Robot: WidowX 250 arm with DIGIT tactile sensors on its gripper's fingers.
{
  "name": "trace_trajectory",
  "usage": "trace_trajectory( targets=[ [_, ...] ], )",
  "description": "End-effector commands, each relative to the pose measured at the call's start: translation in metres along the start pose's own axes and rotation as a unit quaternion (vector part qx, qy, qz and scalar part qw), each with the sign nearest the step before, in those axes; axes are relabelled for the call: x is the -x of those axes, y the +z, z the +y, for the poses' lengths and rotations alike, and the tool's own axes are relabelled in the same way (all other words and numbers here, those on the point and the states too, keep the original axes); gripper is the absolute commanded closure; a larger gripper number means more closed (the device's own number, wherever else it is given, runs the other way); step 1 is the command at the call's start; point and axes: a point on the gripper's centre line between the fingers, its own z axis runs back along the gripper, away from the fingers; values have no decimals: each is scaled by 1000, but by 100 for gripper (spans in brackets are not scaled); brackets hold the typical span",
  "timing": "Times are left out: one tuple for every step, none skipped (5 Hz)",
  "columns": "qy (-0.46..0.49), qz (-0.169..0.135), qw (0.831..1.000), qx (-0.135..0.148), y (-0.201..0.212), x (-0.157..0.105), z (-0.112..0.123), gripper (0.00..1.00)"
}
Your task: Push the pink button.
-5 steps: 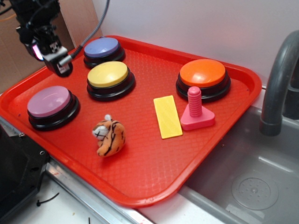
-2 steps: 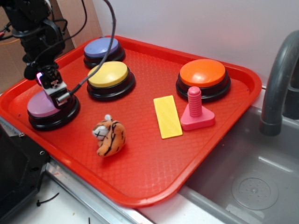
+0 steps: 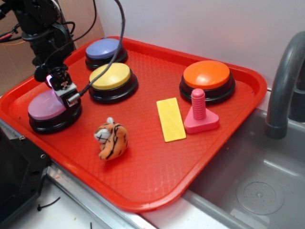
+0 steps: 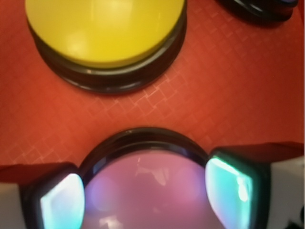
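I count four dome buttons on the red tray (image 3: 224, 138), plus one tiger toy (image 3: 111, 140). My claw (image 3: 66, 94) sits spread right over the pink button (image 3: 45, 106) at the tray's near-left corner, fingers (image 4: 59, 200) straddling its dome; whether they touch it is unclear.

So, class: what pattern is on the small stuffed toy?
Orange with black stripes, tiger style; exterior view shows it best.

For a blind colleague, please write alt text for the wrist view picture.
Close from above, the pink button fills the lower middle, with one glowing pincer finger at each side of it. Beyond it, on the red tray, sits a yellow button.
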Motion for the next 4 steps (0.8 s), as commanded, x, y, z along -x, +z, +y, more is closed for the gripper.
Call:
trace_trajectory(
  targets=[
    [8, -11, 1000, 3, 32, -10, 4, 0],
    [19, -15, 1000, 5, 48, -16, 6, 0],
    [23, -12, 1000, 10, 55, -16, 6, 0],
    [27, -18, 999, 10, 67, -14, 5, 0]
  ],
)
